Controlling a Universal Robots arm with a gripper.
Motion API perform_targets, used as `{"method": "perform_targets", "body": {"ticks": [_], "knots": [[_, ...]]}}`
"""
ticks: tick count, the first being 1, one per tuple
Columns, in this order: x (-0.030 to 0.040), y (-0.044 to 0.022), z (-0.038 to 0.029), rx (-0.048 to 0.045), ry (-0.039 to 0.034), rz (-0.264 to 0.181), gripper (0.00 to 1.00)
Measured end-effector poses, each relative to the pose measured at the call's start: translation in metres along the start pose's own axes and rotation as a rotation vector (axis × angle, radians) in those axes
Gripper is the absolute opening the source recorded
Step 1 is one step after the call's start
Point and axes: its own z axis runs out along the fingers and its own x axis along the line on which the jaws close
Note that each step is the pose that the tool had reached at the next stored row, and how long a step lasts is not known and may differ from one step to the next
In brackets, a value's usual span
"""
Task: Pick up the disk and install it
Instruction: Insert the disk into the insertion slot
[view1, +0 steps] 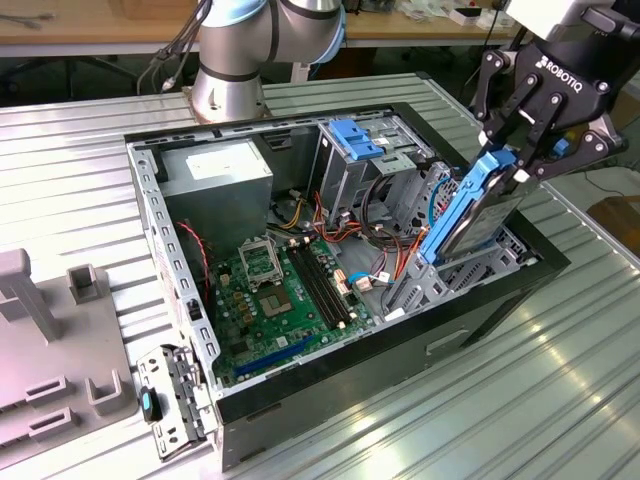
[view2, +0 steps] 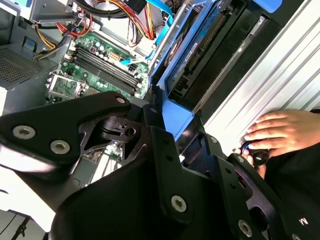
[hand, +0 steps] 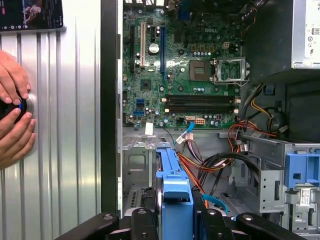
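Note:
My gripper (view1: 507, 168) is shut on the disk (view1: 468, 218), a grey drive with bright blue rails. I hold it by its upper end, steeply tilted, over the open computer case (view1: 330, 372) on the exterior view's right. The disk's lower end dips toward the grey drive cage (view1: 440, 285) inside the case. In the first wrist view the blue rail end of the disk (hand: 175, 192) sticks out between my black fingers (hand: 144, 221). In the second wrist view the disk (view2: 176, 116) runs away from my gripper (view2: 177, 131) toward the case edge.
The case holds a green motherboard (view1: 275, 290), a grey power supply box (view1: 225, 175), a blue bracket (view1: 358, 138) on the cage, and loose coloured cables (view1: 385, 215). A person's hands (hand: 12, 120) rest on a black device on the ribbed table. A grey fixture (view1: 45, 340) stands at the exterior view's left.

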Motion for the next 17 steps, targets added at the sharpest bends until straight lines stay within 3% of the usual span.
{"method": "perform_targets", "body": {"ticks": [17], "knots": [[0.0004,0.0004,0.0112,0.0000,0.0000,0.000,0.37]]}}
